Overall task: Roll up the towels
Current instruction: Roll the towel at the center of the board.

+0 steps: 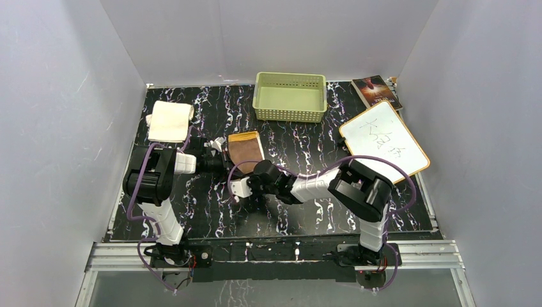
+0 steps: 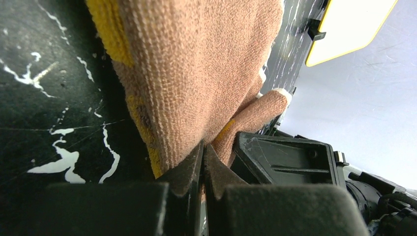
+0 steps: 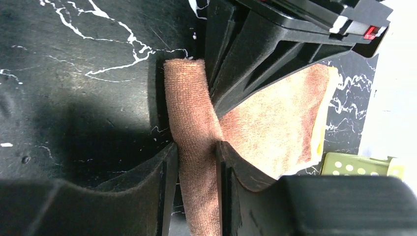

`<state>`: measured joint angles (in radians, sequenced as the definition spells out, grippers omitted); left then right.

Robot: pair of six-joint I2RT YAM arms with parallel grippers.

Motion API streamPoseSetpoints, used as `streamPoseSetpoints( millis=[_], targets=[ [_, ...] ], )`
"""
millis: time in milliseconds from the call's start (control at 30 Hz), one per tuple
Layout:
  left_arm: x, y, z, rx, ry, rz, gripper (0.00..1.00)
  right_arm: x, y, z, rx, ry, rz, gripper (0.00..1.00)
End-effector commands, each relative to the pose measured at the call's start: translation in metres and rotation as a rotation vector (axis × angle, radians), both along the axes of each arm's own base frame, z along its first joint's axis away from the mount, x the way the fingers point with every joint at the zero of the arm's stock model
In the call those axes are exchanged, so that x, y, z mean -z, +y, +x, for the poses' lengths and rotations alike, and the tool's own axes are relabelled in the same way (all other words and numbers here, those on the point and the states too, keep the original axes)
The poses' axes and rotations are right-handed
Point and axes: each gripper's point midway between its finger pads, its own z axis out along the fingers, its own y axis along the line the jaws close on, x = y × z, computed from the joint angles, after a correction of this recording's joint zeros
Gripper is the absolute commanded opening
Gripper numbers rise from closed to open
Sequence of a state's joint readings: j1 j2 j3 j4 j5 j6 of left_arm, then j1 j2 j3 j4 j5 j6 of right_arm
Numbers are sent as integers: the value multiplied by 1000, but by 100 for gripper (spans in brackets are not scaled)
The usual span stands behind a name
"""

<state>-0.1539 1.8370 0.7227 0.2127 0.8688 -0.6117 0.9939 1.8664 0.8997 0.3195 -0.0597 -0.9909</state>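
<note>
Near the middle of the black marbled worktop (image 1: 204, 211): small mustard-yellow and brown terry towel (image 1: 246, 150), near edge rolled into a tube. Left arm upright, elbow bent, forearm pointing right; left claw (image 2: 204, 147) pinched tight on the towel's edge. Right forearm stretched low leftward; right claw (image 3: 196, 147) narrowed around the roll. Far left: cream-white folded towel (image 1: 169, 121).

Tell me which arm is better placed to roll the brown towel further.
Probably the right. The right gripper holds the rolled edge of the brown towel and could turn it; the left gripper only pinches flat cloth beside it.
</note>
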Motion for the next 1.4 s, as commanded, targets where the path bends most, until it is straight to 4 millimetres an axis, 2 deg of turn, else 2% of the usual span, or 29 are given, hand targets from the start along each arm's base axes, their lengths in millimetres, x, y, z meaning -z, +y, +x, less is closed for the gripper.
streamPoseSetpoints(
  millis=[0,67,133,267,400,500,600,733,800,833,933,1033,1167,1367],
  targets=[
    [48,18,-33,4,129,179,0,1,-1,16,76,37,26,29],
    [46,18,-32,6,124,182,0,3,1,15,87,83,39,20],
    [46,18,-32,10,124,185,0,3,3,12,94,136,49,0],
    [43,17,-31,18,119,187,0,-3,11,-7,112,316,79,0],
    [46,12,-36,83,108,251,0,-16,22,-46,141,653,134,0],
    [44,5,-42,107,112,239,0,-23,21,-74,188,864,158,0],
    [35,0,-40,101,99,212,0,-33,21,-88,251,987,218,0],
    [5,-4,-30,80,46,179,0,-38,19,-90,356,1068,214,0],
    [-23,2,-9,33,-28,183,2,-37,20,-89,399,1097,211,0],
    [-36,8,1,1,-59,194,12,-36,20,-87,423,1114,210,0],
    [-82,37,33,-110,-163,200,29,-33,21,-87,452,1187,211,0],
    [-117,58,48,-149,-248,214,42,-35,22,-89,453,1298,238,0],
    [-132,61,43,-94,-284,233,44,-40,18,-83,480,1534,288,0],
    [-121,49,17,-42,-275,170,39,-40,16,-79,489,1760,273,0]
  ],
)
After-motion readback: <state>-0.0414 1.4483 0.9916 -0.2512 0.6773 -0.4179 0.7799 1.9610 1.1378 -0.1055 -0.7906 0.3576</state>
